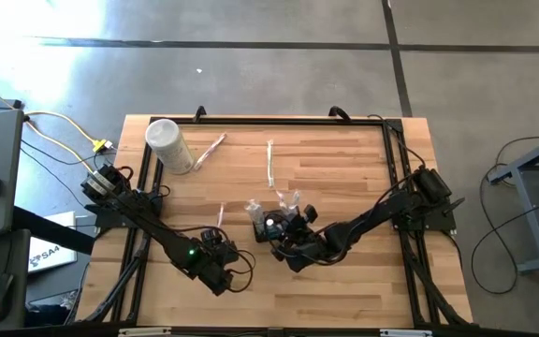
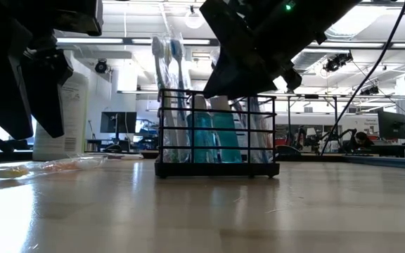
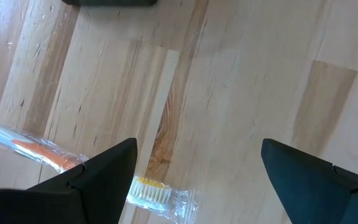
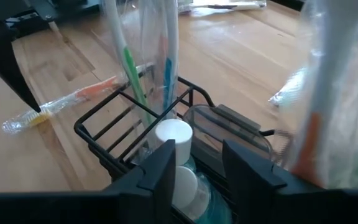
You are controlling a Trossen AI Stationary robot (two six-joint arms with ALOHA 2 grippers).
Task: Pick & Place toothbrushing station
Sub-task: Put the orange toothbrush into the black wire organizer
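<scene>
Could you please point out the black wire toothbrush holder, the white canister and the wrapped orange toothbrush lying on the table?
black wire toothbrush holder (image 2: 216,169), low view, on its base rail.
white canister (image 1: 167,144), high view, on its side wall.
wrapped orange toothbrush (image 4: 86,93), right wrist view, on its orange handle.

Wooden table (image 1: 344,290) bears holder (image 1: 271,226), canister (image 1: 168,145), wrapped toothbrushes (image 1: 269,165).

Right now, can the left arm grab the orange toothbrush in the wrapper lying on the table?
Probably yes. The left gripper hangs just above the wrapped orange toothbrush with its jaws wide open, and only bare table lies around the brush. It sits toward one jaw, so a small sideways shift may be needed.
</scene>
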